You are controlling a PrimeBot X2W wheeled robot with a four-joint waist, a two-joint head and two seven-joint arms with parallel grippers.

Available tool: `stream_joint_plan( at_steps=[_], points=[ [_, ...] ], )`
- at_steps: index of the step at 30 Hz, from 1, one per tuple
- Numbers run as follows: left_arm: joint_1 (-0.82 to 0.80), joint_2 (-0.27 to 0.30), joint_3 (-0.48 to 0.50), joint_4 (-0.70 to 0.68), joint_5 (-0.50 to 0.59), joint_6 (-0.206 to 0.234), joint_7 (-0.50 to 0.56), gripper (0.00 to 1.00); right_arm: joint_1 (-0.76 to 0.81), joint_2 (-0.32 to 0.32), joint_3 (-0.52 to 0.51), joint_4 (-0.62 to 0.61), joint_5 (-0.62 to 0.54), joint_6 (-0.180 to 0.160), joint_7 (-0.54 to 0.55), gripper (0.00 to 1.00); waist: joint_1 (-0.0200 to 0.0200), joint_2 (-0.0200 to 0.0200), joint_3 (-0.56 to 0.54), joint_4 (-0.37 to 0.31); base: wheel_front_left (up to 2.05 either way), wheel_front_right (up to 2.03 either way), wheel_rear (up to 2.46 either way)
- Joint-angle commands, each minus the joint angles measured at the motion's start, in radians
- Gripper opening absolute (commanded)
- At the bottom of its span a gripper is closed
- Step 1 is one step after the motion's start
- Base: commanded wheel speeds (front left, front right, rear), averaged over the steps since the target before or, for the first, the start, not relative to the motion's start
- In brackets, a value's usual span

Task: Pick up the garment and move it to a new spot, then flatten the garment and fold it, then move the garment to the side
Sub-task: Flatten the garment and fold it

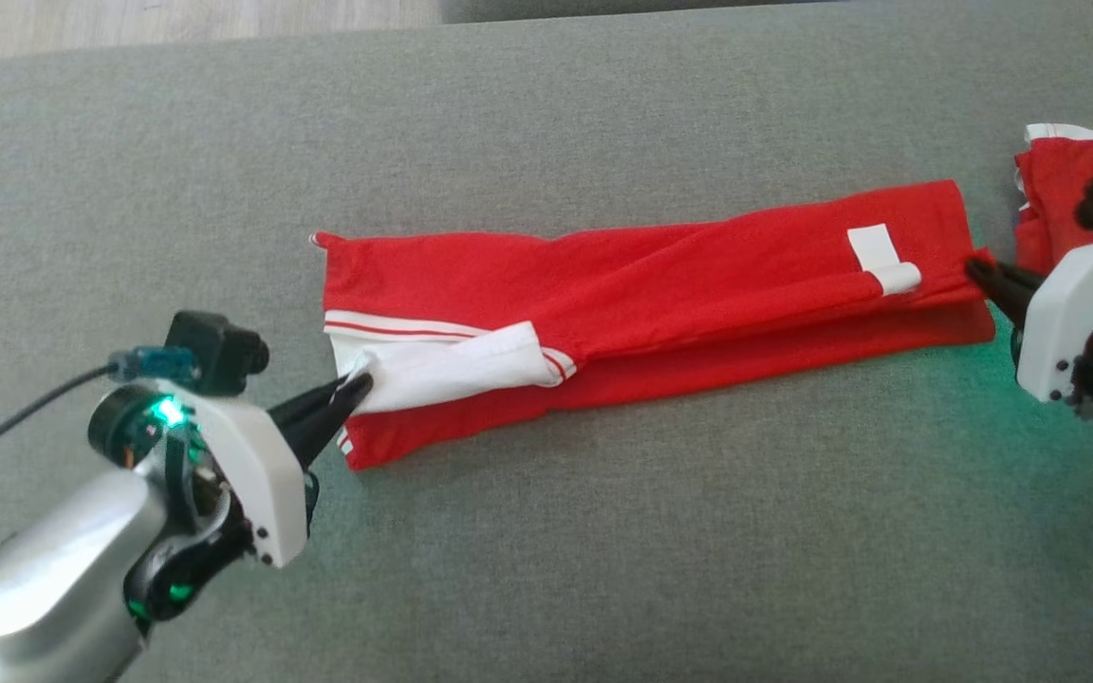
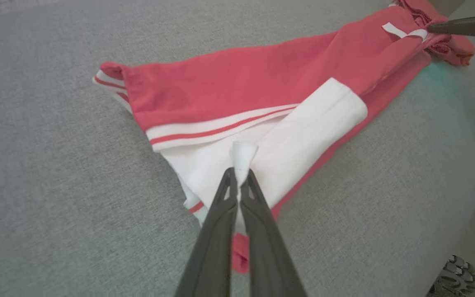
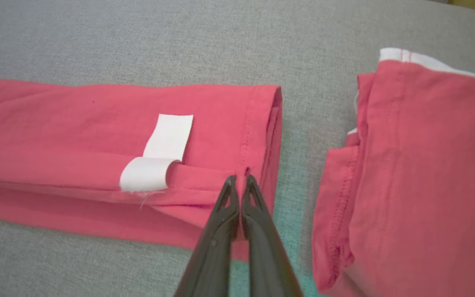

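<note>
The garment [image 1: 660,285] is red with white trim and lies folded into a long band across the grey cushion [image 1: 546,531]. My left gripper [image 1: 357,384] is shut on the white collar part at the band's left end; the left wrist view shows a pinch of white cloth [image 2: 243,159] between its tips [image 2: 239,173]. My right gripper [image 1: 978,270] is shut on the red hem at the band's right end, and in the right wrist view its tips [image 3: 239,179] pinch the hem [image 3: 258,165] beside a white label [image 3: 167,138].
A second red folded garment [image 1: 1054,190] lies just right of the band's end, also in the right wrist view as a red pile [image 3: 419,173]. The cushion's far edge meets a wooden floor [image 1: 129,28] at top left.
</note>
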Motion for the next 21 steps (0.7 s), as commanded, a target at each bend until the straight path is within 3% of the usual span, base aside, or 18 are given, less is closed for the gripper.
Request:
stream_joint_plan(
  at_steps=[1,3,4,5,6,7,8,14,21],
  points=[
    [-0.024,0.045,0.038,-0.017,0.010,0.009,-0.004,0.00,0.031,-0.038,0.004,-0.014,0.020,-0.001,-0.004,0.00,0.0001,-0.0001,0.001,-0.003,0.00,0.00,0.00],
    [-0.020,0.036,0.030,-0.006,0.016,0.010,-0.007,0.00,0.033,-0.038,0.016,-0.014,0.027,-0.001,0.001,0.00,0.0001,-0.0001,0.001,-0.007,0.00,0.00,0.00],
    [-0.018,0.029,0.027,0.001,0.017,0.010,-0.009,0.00,0.032,-0.040,0.027,-0.020,0.020,-0.001,-0.004,0.58,0.0001,-0.0001,0.001,-0.009,0.00,0.00,0.00],
    [-0.016,0.023,0.024,0.008,0.016,0.010,-0.011,0.00,0.031,-0.043,0.031,-0.016,0.016,-0.001,-0.010,1.00,0.0001,-0.0001,0.001,-0.010,0.00,0.00,0.00],
    [-0.016,0.018,0.022,0.014,0.016,0.009,-0.013,0.12,0.031,-0.044,0.036,-0.012,0.015,-0.001,-0.013,1.00,0.0001,-0.0001,0.001,-0.012,0.00,0.00,0.00],
    [-0.016,0.013,0.022,0.020,0.018,0.010,-0.020,0.69,0.032,-0.043,0.038,-0.005,0.019,-0.001,-0.011,1.00,0.0001,-0.0001,0.000,-0.014,0.00,0.00,0.00],
    [-0.017,0.008,0.026,0.027,0.022,0.015,-0.033,1.00,0.030,-0.043,0.040,-0.001,0.020,-0.001,-0.017,1.00,0.0001,-0.0001,-0.002,-0.016,0.00,0.00,0.00],
    [-0.026,-0.032,0.077,0.064,0.044,0.058,-0.158,1.00,0.004,-0.027,0.016,0.028,0.005,-0.001,-0.107,1.00,0.0001,-0.0001,-0.020,-0.025,0.00,0.00,0.00],
    [-0.037,-0.128,0.219,0.128,0.062,0.165,-0.465,1.00,-0.027,0.049,-0.078,0.054,-0.008,-0.001,-0.312,1.00,0.0001,-0.0001,-0.071,-0.037,0.00,0.00,0.00]
  ],
)
